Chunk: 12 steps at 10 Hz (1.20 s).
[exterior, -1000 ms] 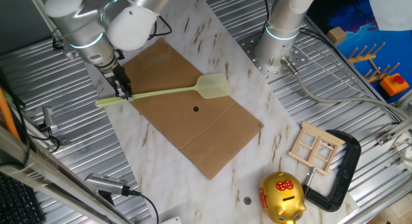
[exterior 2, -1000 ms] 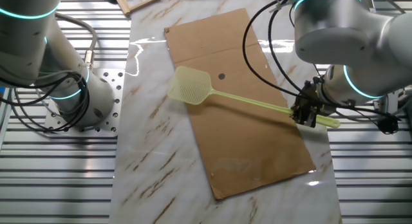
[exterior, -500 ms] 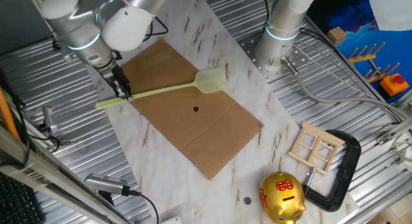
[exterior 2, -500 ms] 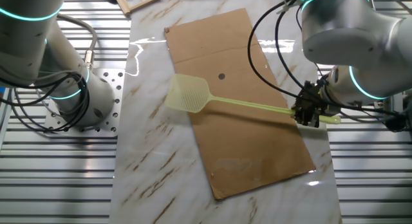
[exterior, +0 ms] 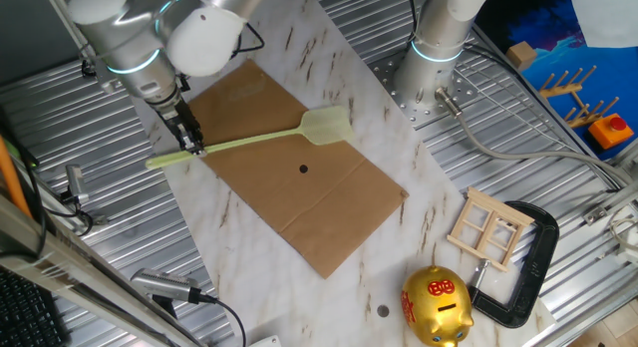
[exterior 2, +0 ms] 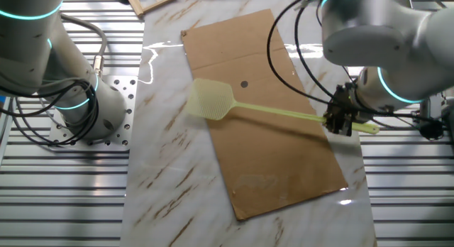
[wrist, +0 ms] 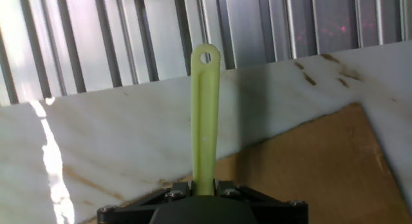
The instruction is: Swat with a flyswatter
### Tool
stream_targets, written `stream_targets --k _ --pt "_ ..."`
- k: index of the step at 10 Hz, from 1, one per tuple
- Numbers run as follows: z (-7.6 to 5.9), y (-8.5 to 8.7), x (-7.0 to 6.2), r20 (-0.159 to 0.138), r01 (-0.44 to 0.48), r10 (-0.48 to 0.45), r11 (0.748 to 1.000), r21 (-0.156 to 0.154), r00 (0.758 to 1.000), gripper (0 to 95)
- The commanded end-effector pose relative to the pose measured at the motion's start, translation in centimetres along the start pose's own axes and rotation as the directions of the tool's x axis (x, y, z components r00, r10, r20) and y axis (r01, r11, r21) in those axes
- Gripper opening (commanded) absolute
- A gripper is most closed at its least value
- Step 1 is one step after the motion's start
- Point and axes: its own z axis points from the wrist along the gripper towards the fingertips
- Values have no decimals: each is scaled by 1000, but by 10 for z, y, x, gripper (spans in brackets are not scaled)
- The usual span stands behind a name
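Observation:
The pale yellow-green flyswatter (exterior: pixel 261 140) is held above the brown cardboard sheet (exterior: pixel 299 202), its mesh head (exterior: pixel 328 127) over the sheet's far edge. My gripper (exterior: pixel 191 142) is shut on the handle near its tail end. In the other fixed view the gripper (exterior 2: pixel 339 122) grips the handle at the right and the head (exterior 2: pixel 210 101) hangs over the sheet's left edge near a small dark spot (exterior 2: pixel 245 83). In the hand view the handle end (wrist: pixel 204 114) with its hole sticks out between my fingers over the marble table (wrist: pixel 116 140).
A gold piggy bank (exterior: pixel 436 304), a black clamp (exterior: pixel 528 267) and a small wooden frame (exterior: pixel 486 227) lie at the front right. A second robot base (exterior: pixel 431 58) stands at the back. Ribbed metal surrounds the marble top.
The flyswatter's head has risen slightly and shifted a little over the last second; the gripper has kept its hold on the handle and barely moved.

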Motion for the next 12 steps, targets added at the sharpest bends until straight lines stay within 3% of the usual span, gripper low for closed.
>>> stream_targets --k 1,4,9,12 --pt "0 19 -8 23 -45 45 999 -11 999 0" --pt "7 30 -14 35 -37 38 999 -17 999 0" --pt "1 39 -31 23 -32 33 999 -19 999 0" --pt "5 39 -46 23 -27 28 999 -21 999 0"
